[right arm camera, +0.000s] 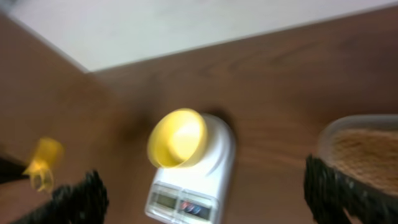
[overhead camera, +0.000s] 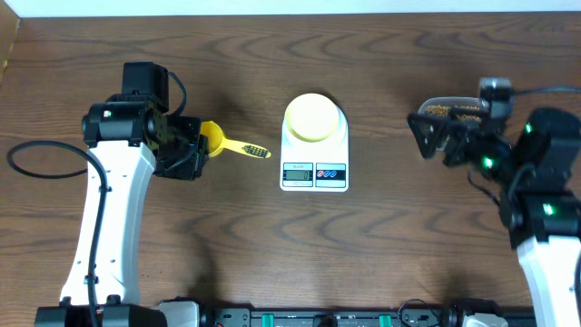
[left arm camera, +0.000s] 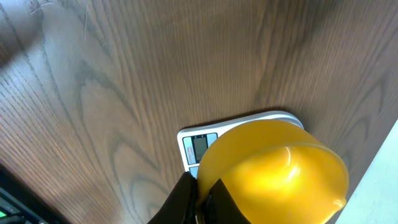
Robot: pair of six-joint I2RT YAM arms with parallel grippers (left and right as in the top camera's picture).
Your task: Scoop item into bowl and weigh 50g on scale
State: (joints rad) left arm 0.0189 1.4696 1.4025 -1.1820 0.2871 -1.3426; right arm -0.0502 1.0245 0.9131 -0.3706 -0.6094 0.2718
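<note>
On the scale (overhead camera: 314,173), at mid-table, the bowl (overhead camera: 314,118) was seated. The scoop (overhead camera: 222,142) was clamped by the left gripper (overhead camera: 196,145). The fingers of the right gripper (overhead camera: 425,134) were held wide apart, and the beans (right arm camera: 367,149) in their tub (right arm camera: 360,118) were seen just beyond one finger (right arm camera: 339,193), outside the gap.

scale (overhead camera: 314,154) readout illegible, tub (right arm camera: 354,118) cropped, blurred

overhead: table (overhead camera: 381,245) is lit evenly from above, grain is held sharp, soft shadows are cast on the wood | left wrist: grain is rendered crisp, glare is seen on the scoop (left arm camera: 280,174), upper right is dimmed | right wrist: frame is smeared by blur, scale (right arm camera: 214,168) display is left unreadable, pale top strip is washed out
</note>
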